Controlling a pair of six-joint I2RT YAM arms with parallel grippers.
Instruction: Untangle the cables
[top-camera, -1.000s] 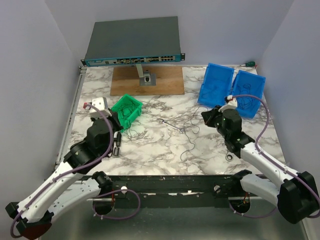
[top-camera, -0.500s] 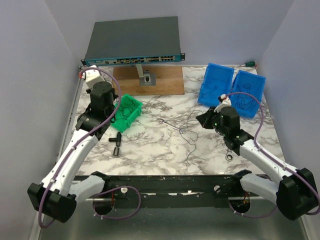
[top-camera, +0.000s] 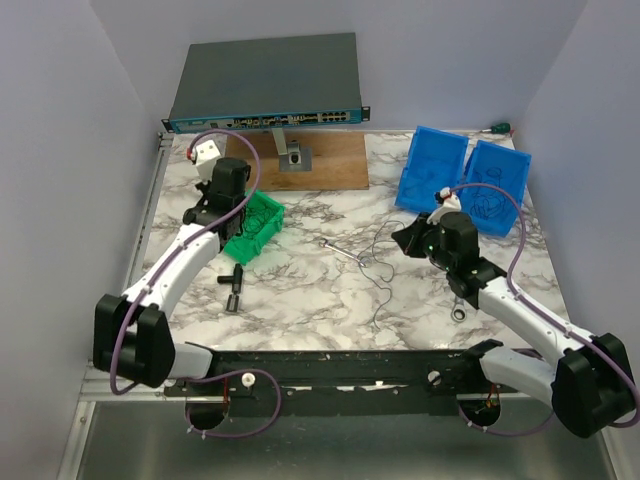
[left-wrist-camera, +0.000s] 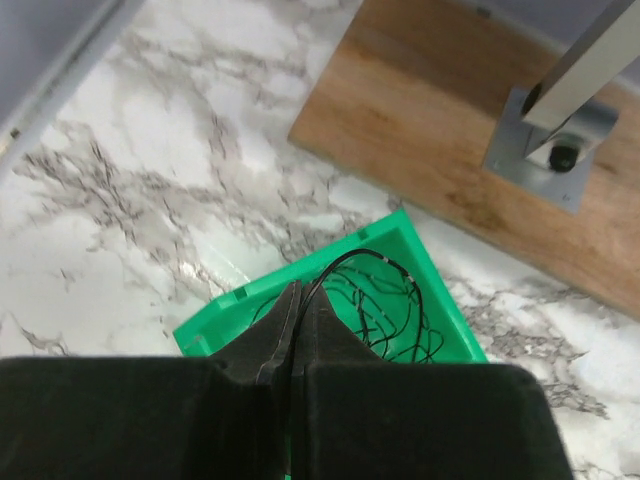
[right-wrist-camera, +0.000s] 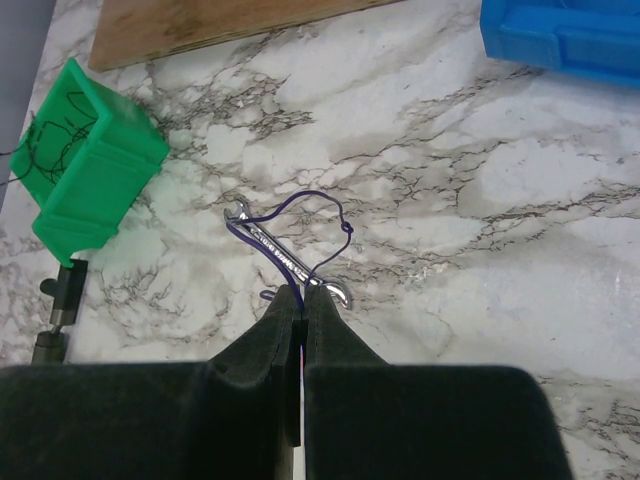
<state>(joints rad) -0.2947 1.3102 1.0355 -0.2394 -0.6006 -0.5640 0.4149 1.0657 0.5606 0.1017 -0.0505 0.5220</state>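
A thin blue-purple cable loops over the silver wrench on the marble table. My right gripper is shut on this cable just to the right of the wrench. In the top view the right gripper sits at centre right, and a thin cable trails from it toward the front edge. My left gripper is shut on a black cable that arcs into the green bin, where several more dark cables lie. In the top view the left gripper is over the green bin.
Two blue bins stand at the back right. A wooden board with a metal post and a network switch are at the back. A black part lies before the green bin. A small ring lies at the right.
My left arm has swung from the near left down and back to above the green bin. The right gripper moved slightly left and to the front, dragging the thin cable with it.
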